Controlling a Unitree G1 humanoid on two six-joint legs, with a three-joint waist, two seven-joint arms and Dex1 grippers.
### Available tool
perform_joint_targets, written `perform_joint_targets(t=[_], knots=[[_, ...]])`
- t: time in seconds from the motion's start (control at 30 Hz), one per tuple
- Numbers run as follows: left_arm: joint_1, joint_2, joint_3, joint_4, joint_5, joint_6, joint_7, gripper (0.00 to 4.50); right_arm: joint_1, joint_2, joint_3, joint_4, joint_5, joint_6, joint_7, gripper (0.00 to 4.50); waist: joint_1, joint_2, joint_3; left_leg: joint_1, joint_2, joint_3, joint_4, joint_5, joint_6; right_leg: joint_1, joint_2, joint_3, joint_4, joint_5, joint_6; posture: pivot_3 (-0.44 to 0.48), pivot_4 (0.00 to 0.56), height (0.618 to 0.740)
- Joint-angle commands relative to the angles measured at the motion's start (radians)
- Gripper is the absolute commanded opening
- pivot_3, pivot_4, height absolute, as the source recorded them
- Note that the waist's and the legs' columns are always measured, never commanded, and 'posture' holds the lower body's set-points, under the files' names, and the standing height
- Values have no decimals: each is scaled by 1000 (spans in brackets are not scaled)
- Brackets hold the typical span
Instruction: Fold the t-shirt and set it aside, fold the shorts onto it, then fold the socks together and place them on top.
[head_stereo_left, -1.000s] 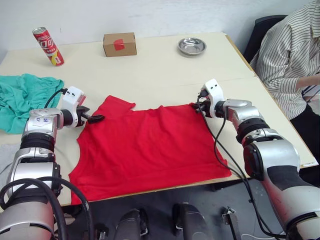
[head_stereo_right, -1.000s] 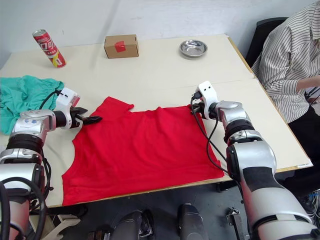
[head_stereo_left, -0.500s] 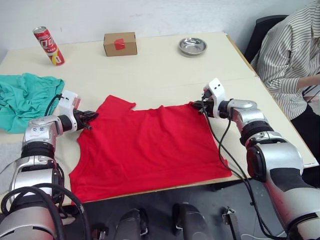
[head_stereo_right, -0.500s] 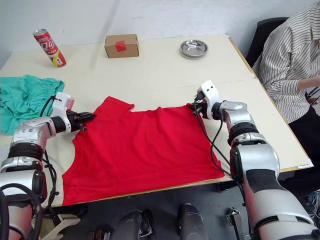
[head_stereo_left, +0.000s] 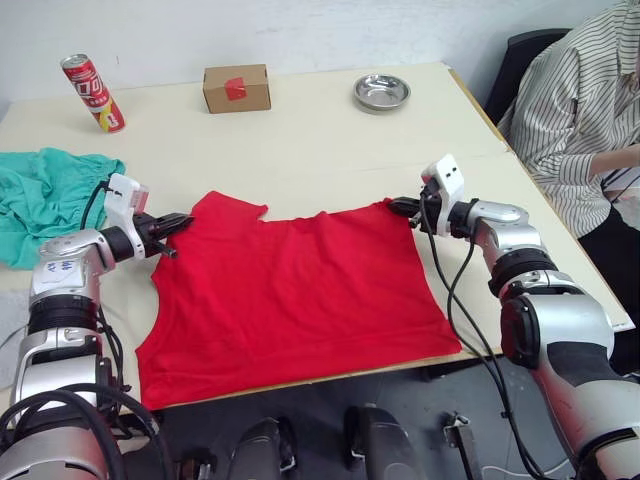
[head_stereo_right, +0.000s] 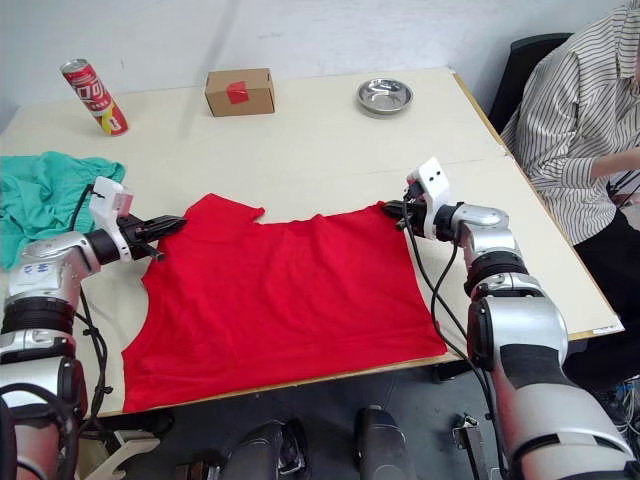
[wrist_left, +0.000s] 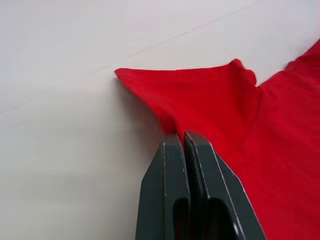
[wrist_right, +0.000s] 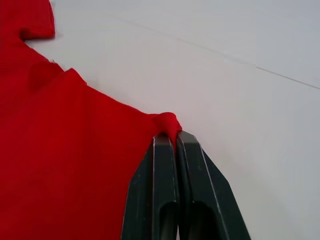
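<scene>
Hiding t-shirt (head_stereo_left: 290, 290) corners: both pinching grippers (wrist_left: 183, 137) (wrist_right: 169, 135).

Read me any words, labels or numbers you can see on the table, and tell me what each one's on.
Red can: white markings run down its side, too small to read.
Cardboard box: a red patch on its front, no legible text.
Red t-shirt, teal shorts, metal bowl: no print visible.
</scene>
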Motion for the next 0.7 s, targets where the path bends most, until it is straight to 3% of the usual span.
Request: perform_joint_targets(t=[0.03,0.4,0.67,0.7], knots=[[71,48,21,-114,-16,-18,-28,40,24,-37,-26,-53,33,-36,37,0,0,0,0,0,0,0,0,0,0,0,0,0,0,0,0,0,150,740],[368,56,111,-432,-81,33,30,40,230,-63,-53,-201,102,-134,132,0,4,0,0,0,0,-1,0,0,0,1,-3,1,0,0,0,0,150,740],[435,78,115,-514,-116,127,27,40,335,-64,9,-273,68,-148,114,0,4,0,0,2,0,-1,0,0,0,1,-3,2,-1,0,0,0,150,740],[426,87,119,-512,-127,156,21,471,338,-69,7,-283,79,-119,128,0,4,0,0,2,0,-1,0,0,0,1,-3,2,-2,0,0,0,150,740]])
